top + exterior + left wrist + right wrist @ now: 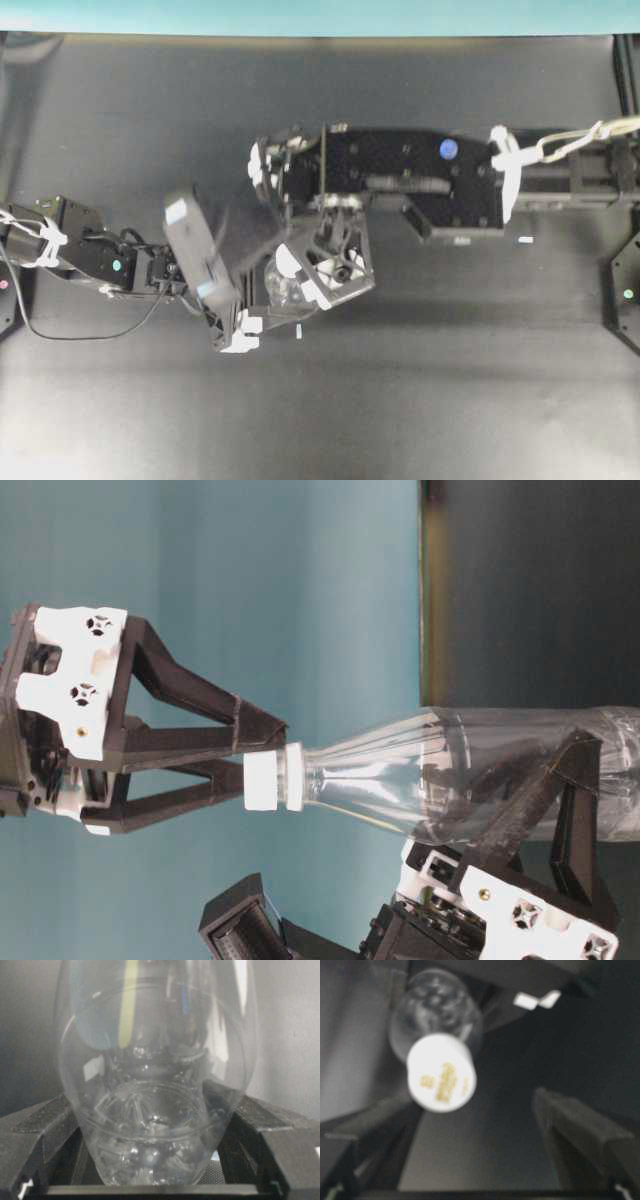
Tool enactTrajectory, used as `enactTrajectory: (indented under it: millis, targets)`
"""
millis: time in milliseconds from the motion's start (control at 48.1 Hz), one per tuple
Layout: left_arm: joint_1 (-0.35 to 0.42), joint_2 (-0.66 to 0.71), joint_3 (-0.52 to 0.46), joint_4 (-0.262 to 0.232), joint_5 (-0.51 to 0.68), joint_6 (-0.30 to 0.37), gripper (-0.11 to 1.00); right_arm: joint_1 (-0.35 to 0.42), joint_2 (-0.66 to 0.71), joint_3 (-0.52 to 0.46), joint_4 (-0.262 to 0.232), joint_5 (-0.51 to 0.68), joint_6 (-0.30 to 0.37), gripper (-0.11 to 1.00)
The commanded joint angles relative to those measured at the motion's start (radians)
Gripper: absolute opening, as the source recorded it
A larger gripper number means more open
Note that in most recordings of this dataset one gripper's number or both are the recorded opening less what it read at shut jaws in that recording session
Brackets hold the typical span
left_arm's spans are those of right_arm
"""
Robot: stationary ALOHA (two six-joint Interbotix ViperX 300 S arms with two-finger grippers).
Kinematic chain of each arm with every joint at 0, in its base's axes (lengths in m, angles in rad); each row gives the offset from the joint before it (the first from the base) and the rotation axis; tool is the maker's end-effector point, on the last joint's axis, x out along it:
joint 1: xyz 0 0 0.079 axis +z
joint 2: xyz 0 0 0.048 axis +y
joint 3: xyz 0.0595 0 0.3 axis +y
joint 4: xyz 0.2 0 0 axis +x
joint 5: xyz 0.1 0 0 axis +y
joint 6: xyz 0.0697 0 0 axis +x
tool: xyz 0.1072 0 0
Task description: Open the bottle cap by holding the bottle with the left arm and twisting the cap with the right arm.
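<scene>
The clear bottle (470,770) stands on the table, and my left gripper (540,790) is shut on its rounded body. In the left wrist view the bottle (155,1075) fills the space between both black fingers (50,1120), which press its sides. The white bottle cap (265,782) sits on the neck, with the tips of my right gripper (248,762) on either side of it. In the right wrist view the cap (441,1072) lies close to the left finger (365,1132), the other finger stands far off, and the right gripper (470,1127) is open. From overhead, the right gripper (335,265) covers the cap above the bottle (283,288).
Both arms meet over the middle of the dark table (450,380). A small white scrap (525,240) lies to the right below the right arm. Arm bases stand at the left (20,260) and right (625,295) edges. A teal wall (250,580) is behind.
</scene>
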Motion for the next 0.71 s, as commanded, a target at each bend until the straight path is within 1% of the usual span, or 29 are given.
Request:
enactTrajectory:
  millis: [0, 125, 146, 312, 499, 582, 686]
  targets:
    - [-0.009, -0.003, -0.009, 0.003, 0.002, -0.002, 0.79, 0.015, -0.037, -0.017, 0.003, 0.0, 0.031, 0.86]
    - [-0.008, -0.003, -0.009, 0.003, 0.002, -0.002, 0.79, 0.021, -0.063, -0.038, 0.003, 0.015, 0.095, 0.86]
    - [-0.009, -0.003, -0.008, 0.003, 0.002, -0.002, 0.79, 0.023, -0.069, -0.049, 0.003, 0.017, 0.118, 0.86]
    - [-0.009, -0.003, -0.009, 0.003, 0.002, -0.002, 0.79, 0.025, -0.098, -0.11, 0.002, 0.028, 0.239, 0.86]
    - [-0.009, -0.005, -0.009, 0.003, 0.002, -0.002, 0.79, 0.025, -0.095, -0.169, 0.003, 0.133, 0.376, 0.86]
    - [-0.009, -0.003, -0.009, 0.003, 0.002, -0.003, 0.79, 0.023, -0.078, -0.192, 0.008, 0.201, 0.462, 0.86]
    - [-0.009, -0.005, -0.009, 0.003, 0.002, -0.005, 0.79, 0.023, -0.057, -0.219, 0.014, 0.249, 0.565, 0.85]
